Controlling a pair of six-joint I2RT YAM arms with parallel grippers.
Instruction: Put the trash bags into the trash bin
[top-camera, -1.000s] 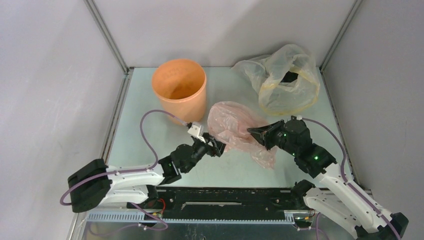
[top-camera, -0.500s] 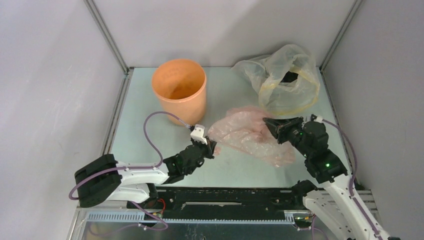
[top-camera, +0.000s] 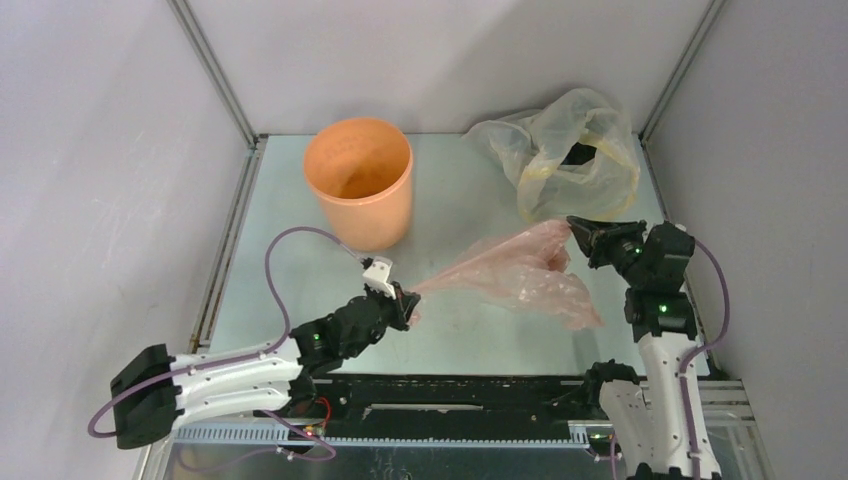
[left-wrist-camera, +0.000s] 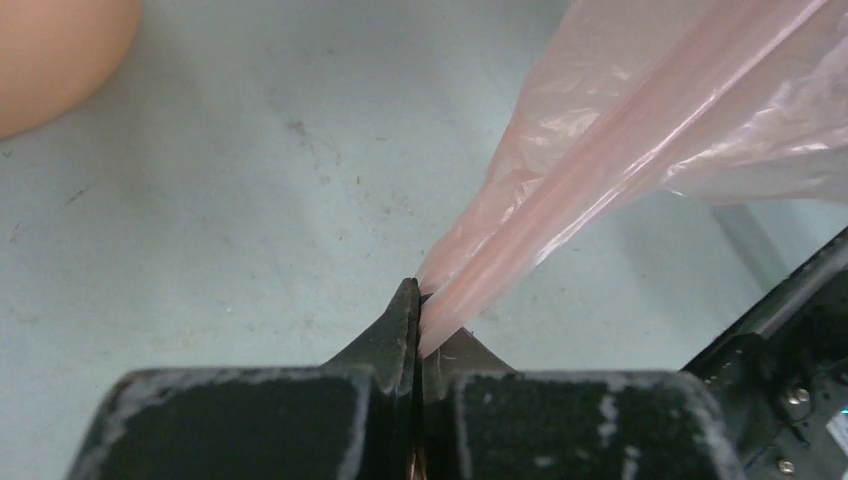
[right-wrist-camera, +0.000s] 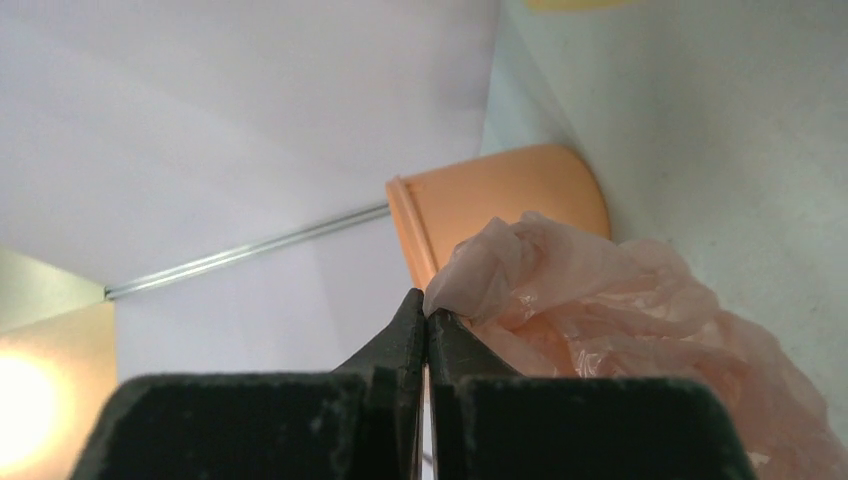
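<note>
Nearest the bases, the left fingers (left-wrist-camera: 395, 330) are clenched on 1 twisted corner of the pale pink trash bag (top-camera: 512, 272), low over the counter (top-camera: 470, 340). From there the film runs taut to the right fingers (right-wrist-camera: 400, 335), pinched tight on a bunched fold at the other end, so the bag hangs stretched between the 2 arms, its loose belly sagging toward the counter. Farther back on the left stands the orange trash bin (top-camera: 360, 180), upright and open, well apart from the bag. The clear yellowish bag (top-camera: 575, 160) sits at the far right, just behind the right fingers. The risk, as I judge it, is that film pulled this tight could tear or slip from a pinch if the arms spread further, and the sagging part could snag the bin's rim, tip it, or drape outside.
</note>
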